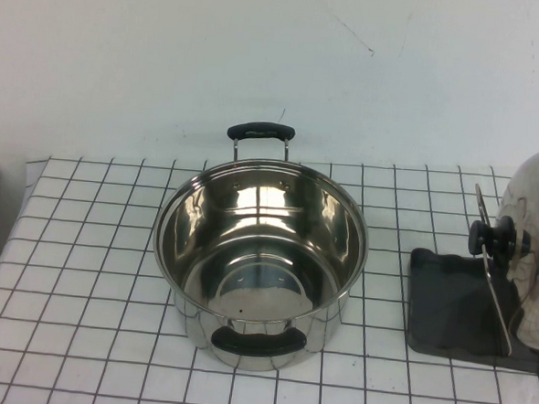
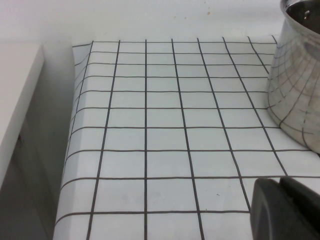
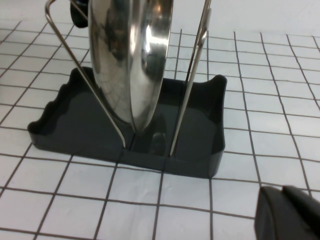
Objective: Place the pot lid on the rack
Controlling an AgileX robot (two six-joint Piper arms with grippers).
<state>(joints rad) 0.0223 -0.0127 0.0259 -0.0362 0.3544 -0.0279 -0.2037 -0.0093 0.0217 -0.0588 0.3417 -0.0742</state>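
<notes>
- Nearest you in the right wrist view, the right gripper [image 3: 290,212] shows only as a dark tip low in the corner, well above the checked cloth [image 3: 260,80]; you cannot tell how its jaws stand, and it has hold of nothing you can see.
- Just past it, that same view gives you what the high view cannot: the pot lid [image 3: 131,60] stands on edge in the rack [image 3: 200,150], its rim down in the dark grey tray between two slanting wire loops.
- The lid reads as shiny domed steel, mirror bright, with a bit of its black knob peeking out behind the top edge.
- Switch to the left wrist view: the left gripper [image 2: 287,207] is a dark tip well above the cloth, jaw state impossible to tell, with the pot [image 2: 297,80] off to one side and apart from it.
- From the high view, the pot sits mid-table, open, a black handle front and back.
- Out on the robot's right, you see the lid edge-on, knob facing the pot, upright on the rack's tray with its steel dome right behind the knob.
</notes>
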